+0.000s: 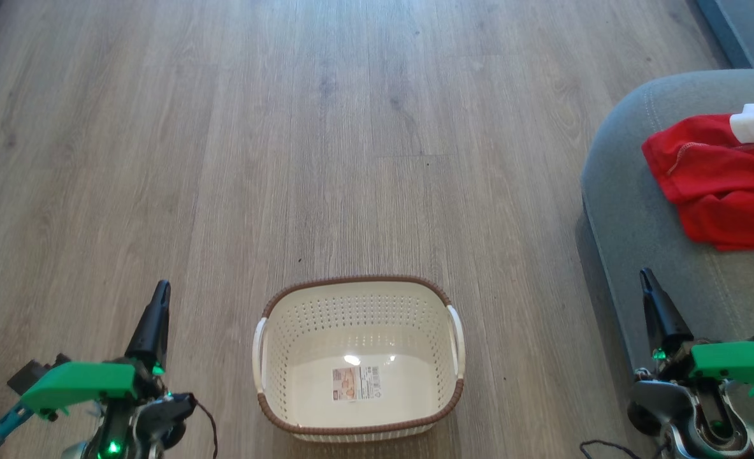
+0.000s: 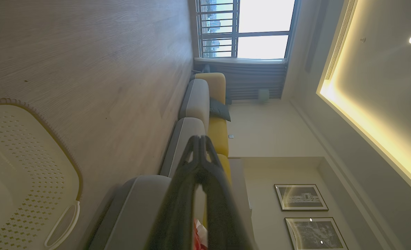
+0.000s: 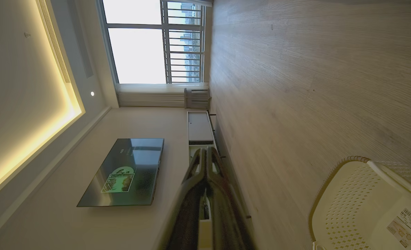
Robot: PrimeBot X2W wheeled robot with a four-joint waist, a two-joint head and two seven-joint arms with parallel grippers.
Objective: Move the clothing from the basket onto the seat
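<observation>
Left claw and right claw closed, empty, either side of basket; clothing on seat.

**Left wrist: room seen sideways**

Left gripper: fingers were pressed together at the tips. Cream perforated basket stood on the wood floor. Grey seat lay beyond, and a sliver of red clothing showed behind the fingers.

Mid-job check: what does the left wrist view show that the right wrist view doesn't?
Left wrist: the shut left gripper, the grey seat, a sliver of red clothing behind the gripper, two framed pictures. Right wrist: the shut right gripper, a wall TV, a low cabinet, the label sticker in the basket. Both: the basket, wood floor, the window.
</observation>
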